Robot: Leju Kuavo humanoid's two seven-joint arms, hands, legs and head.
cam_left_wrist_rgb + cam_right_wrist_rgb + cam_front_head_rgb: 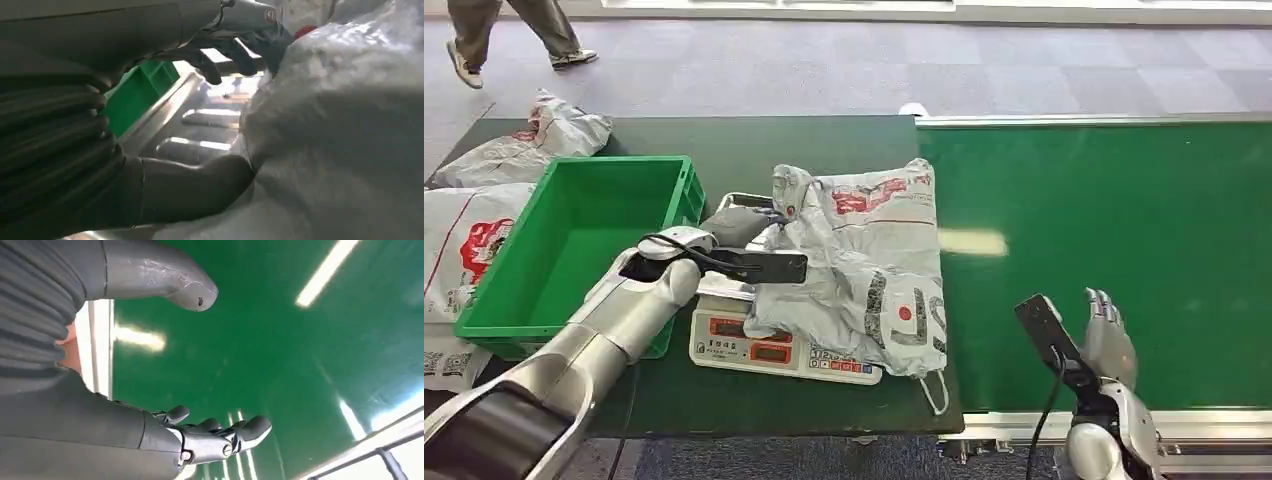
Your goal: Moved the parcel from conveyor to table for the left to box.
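Note:
A crumpled grey-white parcel (864,265) with red print lies on the weighing scale (759,348) on the dark table. My left hand (742,226) reaches to the parcel's left edge over the scale's steel plate (200,130). Its thumb (200,186) presses against the parcel (345,140), while the dark fingers (220,55) curl above the parcel's edge with a wide gap between them and the thumb. My right hand (1109,338) hovers open over the green conveyor (1124,230) near its front edge, its fingers (225,432) spread and holding nothing.
An empty green bin (574,250) stands left of the scale. More parcels (514,150) lie at the table's far left. A person's legs (514,35) walk on the floor beyond. The conveyor's metal rail (1064,425) runs along the front.

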